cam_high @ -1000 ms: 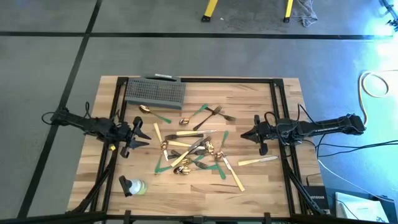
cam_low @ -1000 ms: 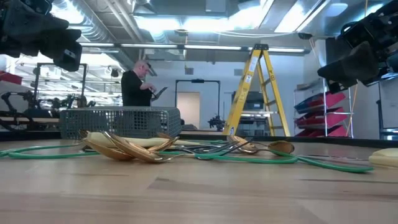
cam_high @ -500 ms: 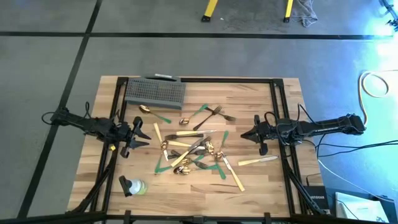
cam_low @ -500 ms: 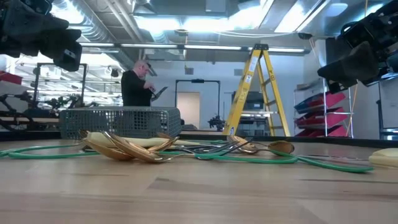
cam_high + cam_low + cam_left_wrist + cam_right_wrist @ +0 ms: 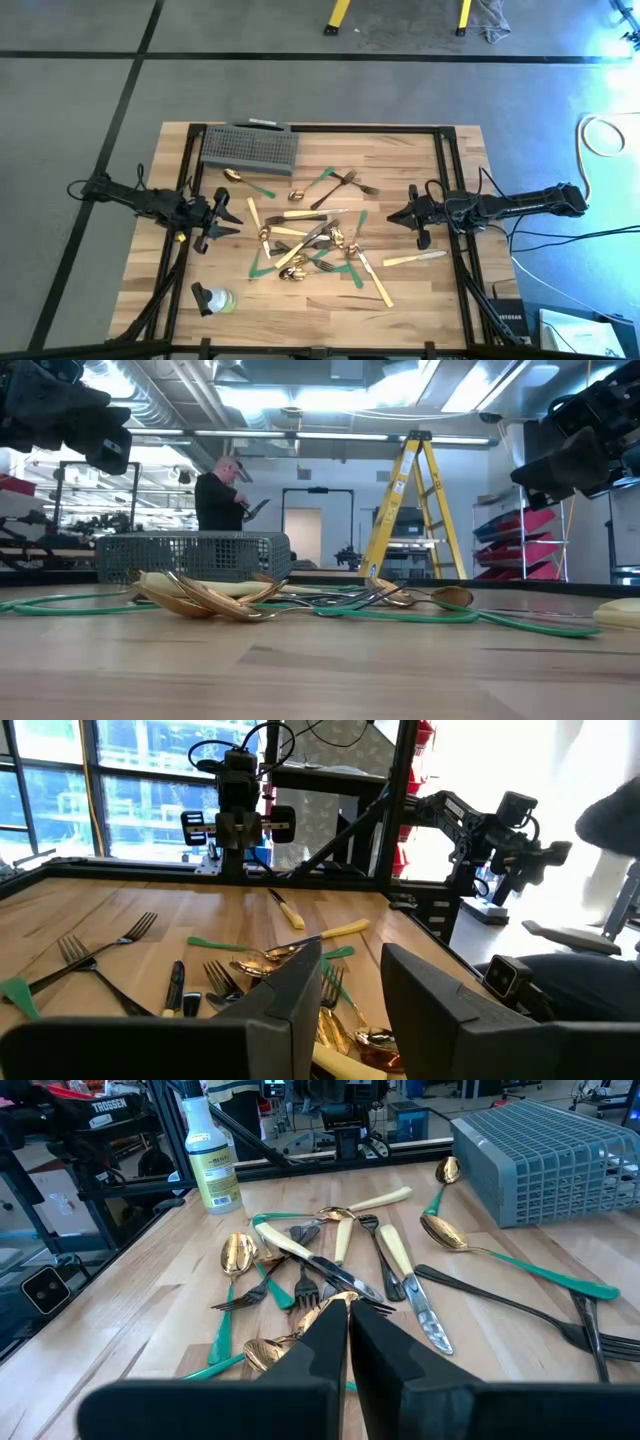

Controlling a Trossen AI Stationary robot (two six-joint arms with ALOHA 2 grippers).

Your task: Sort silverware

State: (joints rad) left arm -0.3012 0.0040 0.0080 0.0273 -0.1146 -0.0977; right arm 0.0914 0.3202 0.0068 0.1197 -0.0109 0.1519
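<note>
Left gripper: we see the left gripper (image 5: 228,218) above the table's left side, just beside the pile; in its wrist view the fingers (image 5: 290,1010) stand a little apart with nothing between them.
Right gripper: the right gripper (image 5: 393,215) hangs above the right side, fingers (image 5: 330,1345) pressed together, empty, pointing at the pile.
Silverware: the silverware (image 5: 310,235) lies tangled mid-table, with gold spoons (image 5: 238,1255), dark forks (image 5: 100,955) and cream-handled knives (image 5: 395,1250) crossing one another; one cream knife (image 5: 413,258) lies apart near the right edge.
Green handles: green cutlery handles (image 5: 262,188) run under and between the other pieces.
Risk, tangle: we judge that lifting one piece from the heap could drag or flip its neighbours, since handles overlap.
Risk, flat pieces: thin, shiny cutlery lying flat on the wooden table (image 5: 440,300) may slip from the fingers or be pushed along instead of caught.
Risk, green handles: a green handle could be pinched together with another fork or spoon.
Risk, bottle: the spray bottle (image 5: 212,298) at the left front could be knocked by the left arm.
Container: the grey wire mesh basket (image 5: 250,148) sits at the far left of the table; we see no cutlery in it, though its inside is not fully shown.
Nearest piece: a gold spoon (image 5: 233,176) lies just in front of the basket.
</note>
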